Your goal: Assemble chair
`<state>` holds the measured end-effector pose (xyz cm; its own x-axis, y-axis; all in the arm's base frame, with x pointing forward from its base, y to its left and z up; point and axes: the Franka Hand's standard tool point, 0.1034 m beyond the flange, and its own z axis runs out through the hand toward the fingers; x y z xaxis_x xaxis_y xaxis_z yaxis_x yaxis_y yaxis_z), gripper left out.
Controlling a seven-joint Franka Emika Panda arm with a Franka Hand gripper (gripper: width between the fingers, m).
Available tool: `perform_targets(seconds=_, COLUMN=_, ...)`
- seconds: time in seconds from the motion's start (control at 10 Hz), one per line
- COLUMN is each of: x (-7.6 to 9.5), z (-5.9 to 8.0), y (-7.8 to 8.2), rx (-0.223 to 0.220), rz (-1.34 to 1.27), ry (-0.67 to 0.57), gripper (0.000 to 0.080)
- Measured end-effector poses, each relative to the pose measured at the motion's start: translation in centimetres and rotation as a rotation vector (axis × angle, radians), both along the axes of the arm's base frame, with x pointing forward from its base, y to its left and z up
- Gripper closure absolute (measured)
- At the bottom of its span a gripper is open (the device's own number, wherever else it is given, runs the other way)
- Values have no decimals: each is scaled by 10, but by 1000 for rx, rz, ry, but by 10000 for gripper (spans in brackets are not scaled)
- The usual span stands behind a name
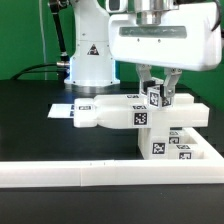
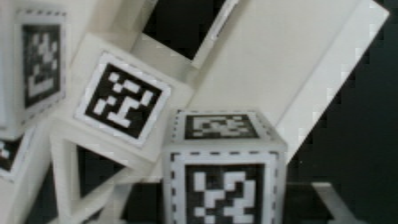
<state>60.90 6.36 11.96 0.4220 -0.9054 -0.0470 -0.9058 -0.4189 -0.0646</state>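
1. In the exterior view, one big white end effector (image 1: 158,92) hangs over one black desk (image 1: 30,115).
2. Its two fingers (image 1: 147,82) are pressed in on one small white block (image 1: 158,97) with a black-and-white tag.
3. That block sits on top of the white chair parts (image 1: 140,115) in the middle of the desk.
4. I can count about ten tags on the parts.
5. One long low white rail (image 1: 60,175) lies in front of them.
6. One flat marker board (image 1: 62,111) lies at the exterior view's left.
7. In the wrist view, one tagged block (image 2: 222,165) is close up.
8. White chair panels (image 2: 116,100) with tags lean beside it.
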Motion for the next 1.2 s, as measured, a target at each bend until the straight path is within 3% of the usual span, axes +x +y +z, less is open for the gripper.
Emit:
perform_targets(seconds=0.5, x=0, z=0, y=0, rx=19, rz=-473, ry=21, gripper=512)
perform_targets(seconds=1.2, x=5, z=1, y=-7, rx=31, rz=-845, ry=8, gripper=512)
